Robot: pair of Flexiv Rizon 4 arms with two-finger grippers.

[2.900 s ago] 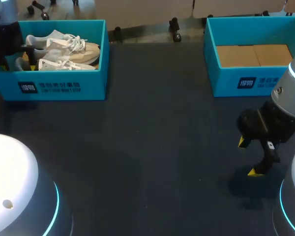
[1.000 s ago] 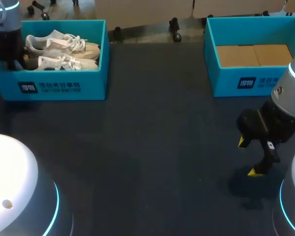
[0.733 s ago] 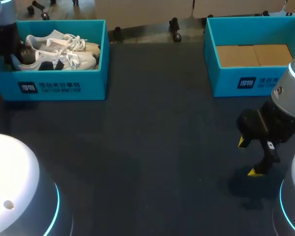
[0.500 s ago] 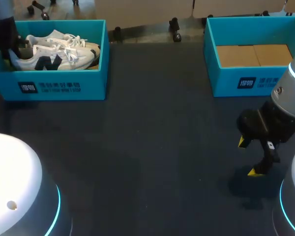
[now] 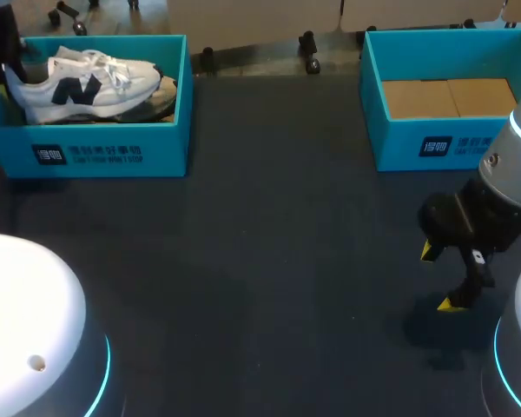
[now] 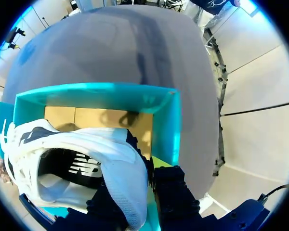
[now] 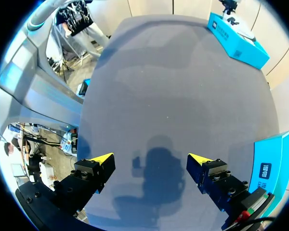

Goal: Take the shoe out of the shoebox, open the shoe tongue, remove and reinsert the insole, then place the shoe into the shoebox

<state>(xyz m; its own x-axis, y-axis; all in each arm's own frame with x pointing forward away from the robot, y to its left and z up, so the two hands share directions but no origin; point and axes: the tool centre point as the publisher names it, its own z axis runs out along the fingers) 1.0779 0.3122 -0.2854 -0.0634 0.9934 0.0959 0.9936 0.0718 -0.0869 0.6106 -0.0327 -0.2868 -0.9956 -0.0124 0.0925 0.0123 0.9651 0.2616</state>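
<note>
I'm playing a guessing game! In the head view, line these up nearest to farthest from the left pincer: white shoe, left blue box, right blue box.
1. white shoe, gripped at its heel by the left pincer.
2. left blue box, just below it.
3. right blue box, far across the table.

Worktop (image 5: 269, 261) dimly, evenly lit from overhead. I note one soft shadow on it, directly under my right pincer (image 7: 151, 159).
</note>
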